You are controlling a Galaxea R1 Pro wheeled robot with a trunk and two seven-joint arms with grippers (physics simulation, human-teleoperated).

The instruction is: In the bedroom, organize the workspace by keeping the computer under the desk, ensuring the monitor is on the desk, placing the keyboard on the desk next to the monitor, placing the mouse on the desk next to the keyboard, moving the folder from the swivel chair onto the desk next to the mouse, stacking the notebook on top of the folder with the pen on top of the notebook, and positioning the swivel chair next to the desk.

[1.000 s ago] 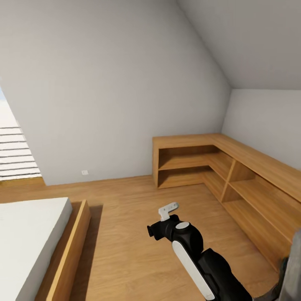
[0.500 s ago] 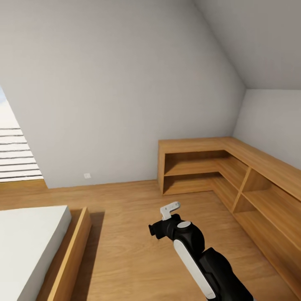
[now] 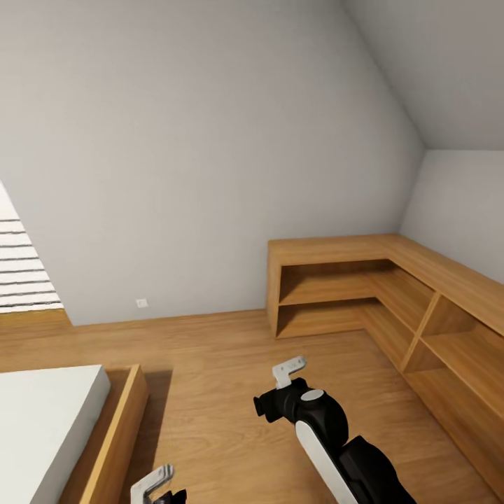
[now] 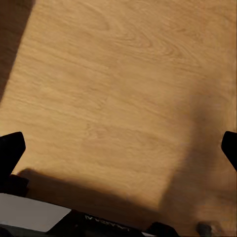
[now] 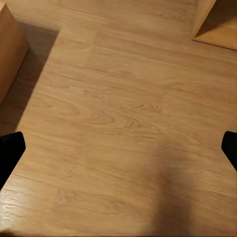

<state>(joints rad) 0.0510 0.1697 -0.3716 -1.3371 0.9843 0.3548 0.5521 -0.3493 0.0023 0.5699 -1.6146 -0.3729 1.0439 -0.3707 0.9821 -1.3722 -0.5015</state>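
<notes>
Robot in transit: right gripper [image 3: 280,378] and left gripper [image 3: 157,484] (both fingers spread, empty) tucked low over wooden floor [image 3: 210,364], corner shelf [image 3: 392,280] at frame right.

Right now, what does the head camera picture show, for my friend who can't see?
A bedroom corner with a wooden floor, a grey sloped wall and an L-shaped wooden shelf unit. The robot's right arm reaches forward; a white bed sits at left.

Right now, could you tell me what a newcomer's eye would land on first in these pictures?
Probably the L-shaped wooden shelf unit wrapping the room's far right corner under the sloped ceiling, its shelves bare. Next, the right arm reaching over the wooden floor in the foreground. At the lower left sits the white bed in its wooden frame.
</notes>
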